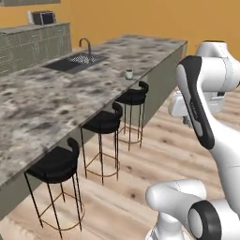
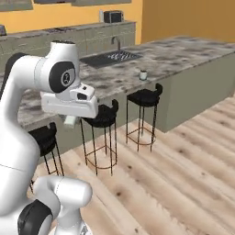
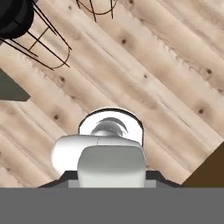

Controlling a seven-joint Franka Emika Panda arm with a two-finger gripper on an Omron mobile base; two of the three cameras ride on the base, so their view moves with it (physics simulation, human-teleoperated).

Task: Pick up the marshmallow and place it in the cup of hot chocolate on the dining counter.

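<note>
The cup of hot chocolate (image 1: 129, 73) (image 2: 143, 75) is a small pale mug standing near the front edge of the dining counter (image 1: 56, 103) (image 2: 193, 53), above the farthest stool. My gripper (image 2: 69, 121) (image 3: 111, 174) hangs over the wooden floor, well short of the counter and far from the cup, pointing down. It is shut on the marshmallow (image 3: 111, 164) (image 2: 69, 120), a whitish soft block that sits between the dark finger tips. In the left base view my hand (image 1: 180, 105) is partly hidden behind my own forearm.
Three black bar stools (image 1: 55, 164) (image 1: 104, 123) (image 1: 133, 96) line the counter's front. A sink with a faucet (image 1: 77, 60) (image 2: 110, 56) is set into the slab. Beige cabinets with a toaster (image 1: 43, 18) run along the back wall. Open wooden floor (image 2: 183, 160) lies to the right.
</note>
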